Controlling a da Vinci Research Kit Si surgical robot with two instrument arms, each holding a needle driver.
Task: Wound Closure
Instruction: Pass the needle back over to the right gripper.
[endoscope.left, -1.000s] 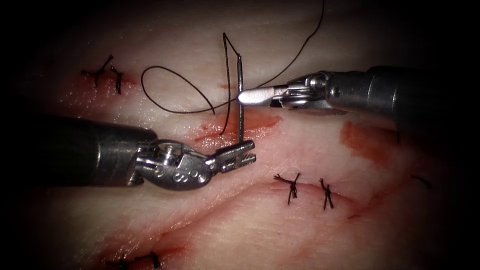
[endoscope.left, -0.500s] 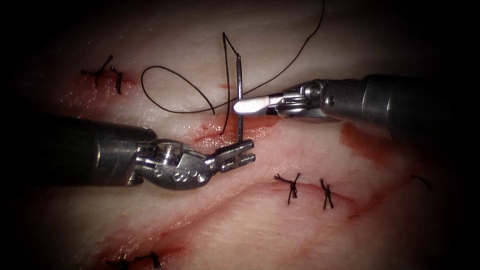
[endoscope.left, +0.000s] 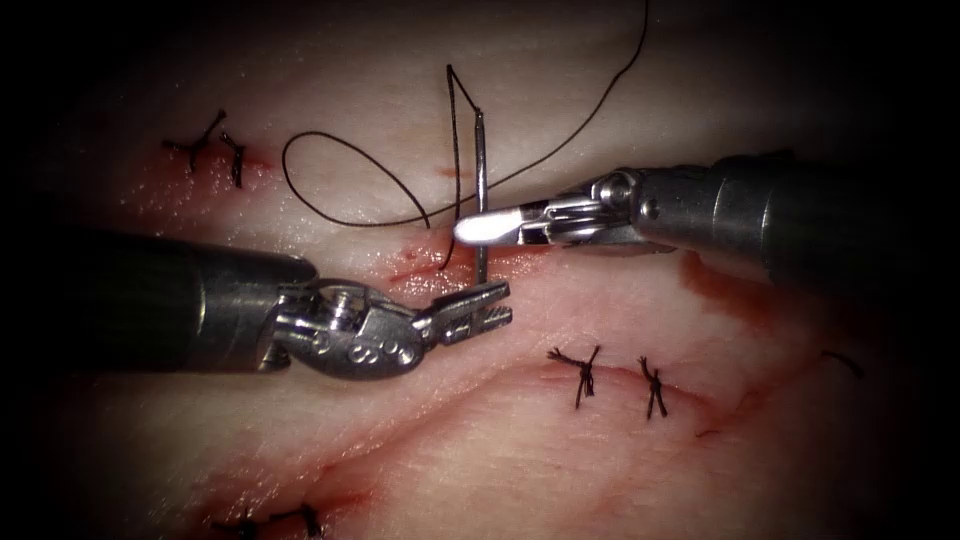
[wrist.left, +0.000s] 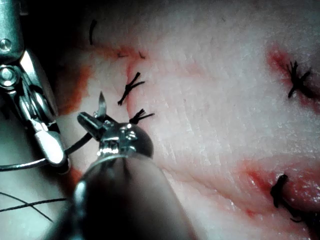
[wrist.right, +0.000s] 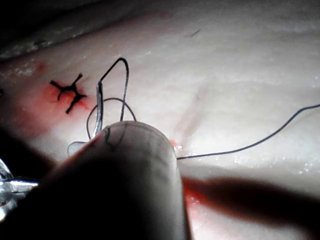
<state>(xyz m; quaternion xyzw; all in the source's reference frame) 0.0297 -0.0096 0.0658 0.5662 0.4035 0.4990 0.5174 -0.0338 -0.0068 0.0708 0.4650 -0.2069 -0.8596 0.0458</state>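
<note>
Left end effector (endoscope.left: 480, 305) clamps needle (endoscope.left: 481, 190) at its lower end, upright above the cut; right end effector (endoscope.left: 485, 227) touches mid-shaft, grip unclear.

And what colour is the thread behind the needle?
Black. The thread shows best in the endoscope view, looping over the pale tissue.

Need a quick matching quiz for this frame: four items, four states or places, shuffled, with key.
Items:
1. left tool
2. right tool
3. needle
4. thread

States or places:
A. lies looped on the tissue
B. stands upright, clear of the tissue
C. tip beside the needle's middle
D. holds the needle's lower end

Pairs: 1-D, 2-C, 3-B, 4-A
</note>
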